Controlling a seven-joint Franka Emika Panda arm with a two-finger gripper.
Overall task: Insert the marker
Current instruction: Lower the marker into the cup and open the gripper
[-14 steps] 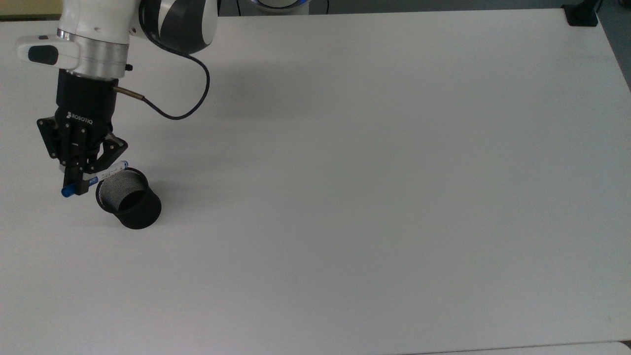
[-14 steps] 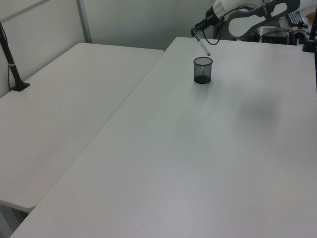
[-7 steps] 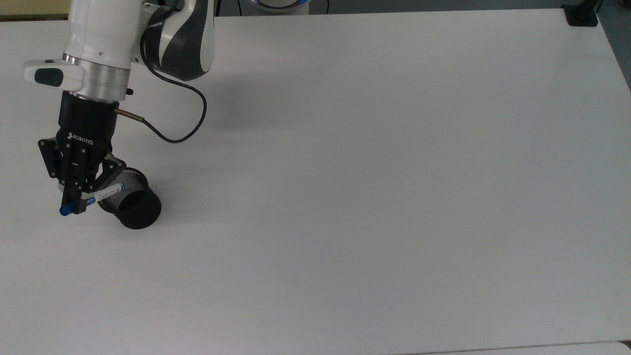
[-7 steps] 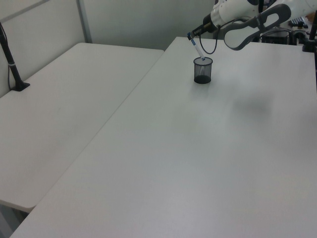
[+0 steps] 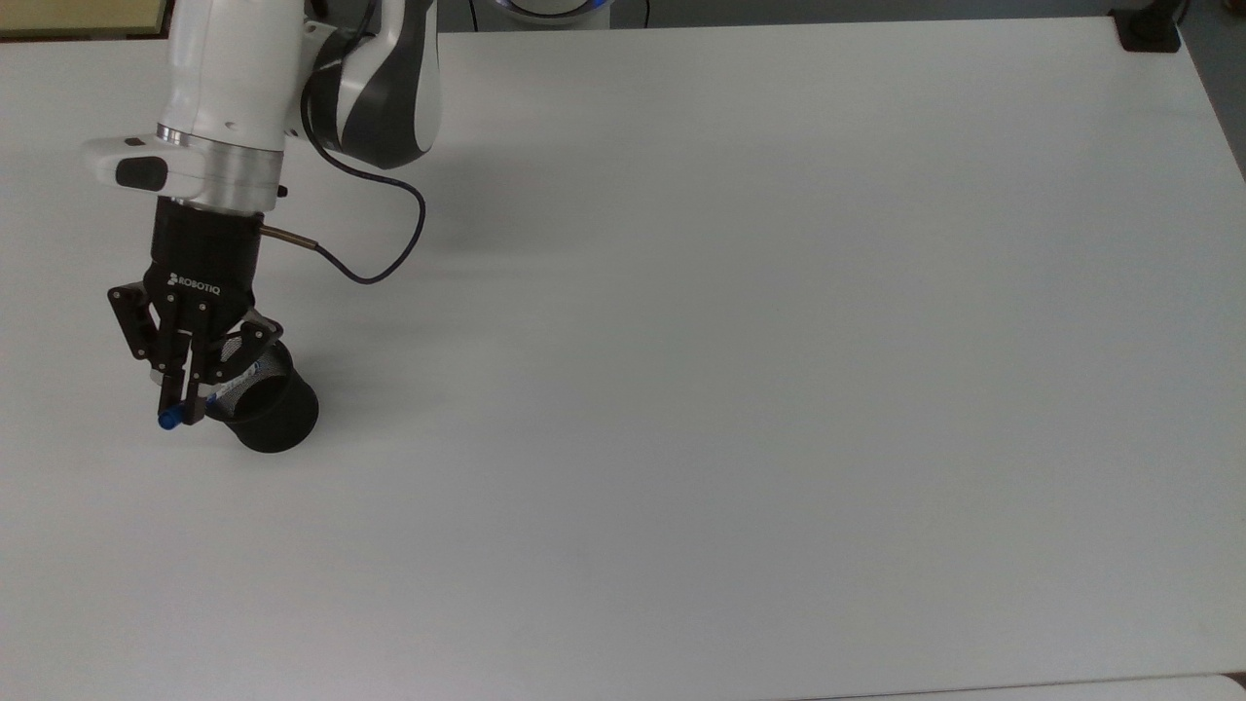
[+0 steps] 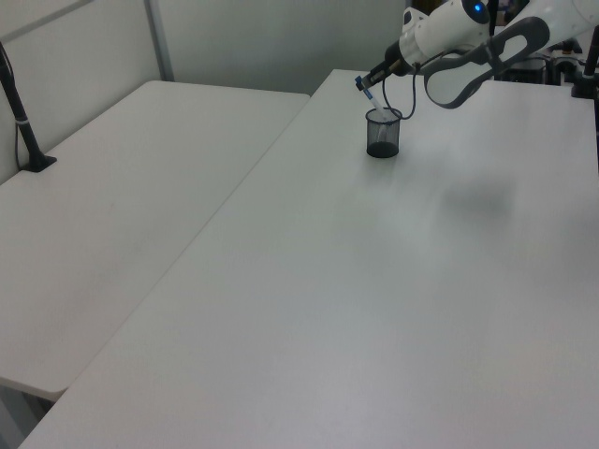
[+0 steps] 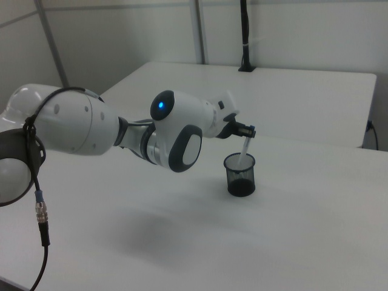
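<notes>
The marker is a white pen with a blue cap, and my gripper is shut on it near the capped upper end. It slants down into the black mesh cup at the top view's left, with its lower end inside the rim. In the left view the marker leans over the cup with the gripper at its top. The right view has the white barrel of the marker dipping into the cup below the gripper.
The white table stretches wide to the top view's right of the cup. A black mount sits at its far right corner. A second table with a black post adjoins on the left view's left.
The gripper has moved lower and toward the cup. The marker has swung steeper, and its lower end has gone from above the rim to inside the cup.
</notes>
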